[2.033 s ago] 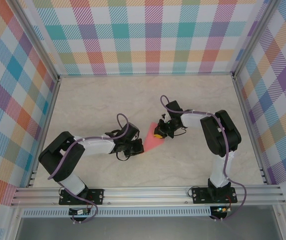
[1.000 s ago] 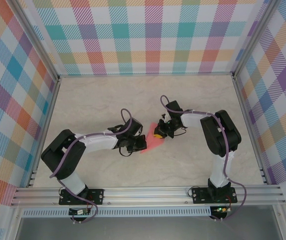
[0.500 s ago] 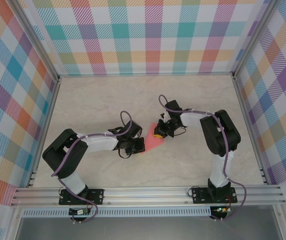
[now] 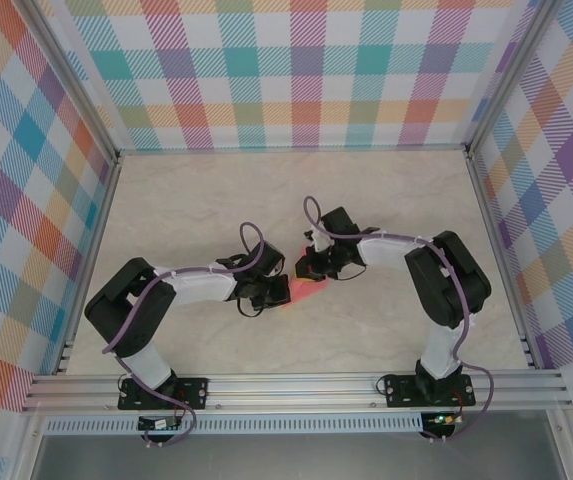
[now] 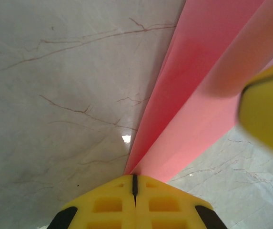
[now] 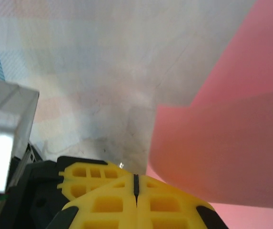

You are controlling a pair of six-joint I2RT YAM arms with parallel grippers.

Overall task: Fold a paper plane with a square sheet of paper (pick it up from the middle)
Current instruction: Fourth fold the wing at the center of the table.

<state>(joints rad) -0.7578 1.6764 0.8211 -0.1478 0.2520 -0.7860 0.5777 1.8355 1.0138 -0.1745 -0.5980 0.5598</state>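
A robotics lab test cell: a marble-look table point(image 4: 216, 190) is boxed in by an aluminium frame point(image 4: 296, 388), pastel plaid panels point(image 4: 296, 70) stand along its far edge and both sides, and two robot arms point(image 4: 436, 270) are bolted at its near edge.

Left arm point(image 4: 191, 283) lies low, forearm reaching toward 3 o'clock. Left gripper point(image 4: 274, 292) has its jaws pressed together, pinching the tip of the paper plane point(image 5: 188, 95). Right arm point(image 4: 416, 255) is bent at the elbow, reaching toward 9 o'clock. Right gripper point(image 4: 310, 268) has its jaws closed, just beside the left one.
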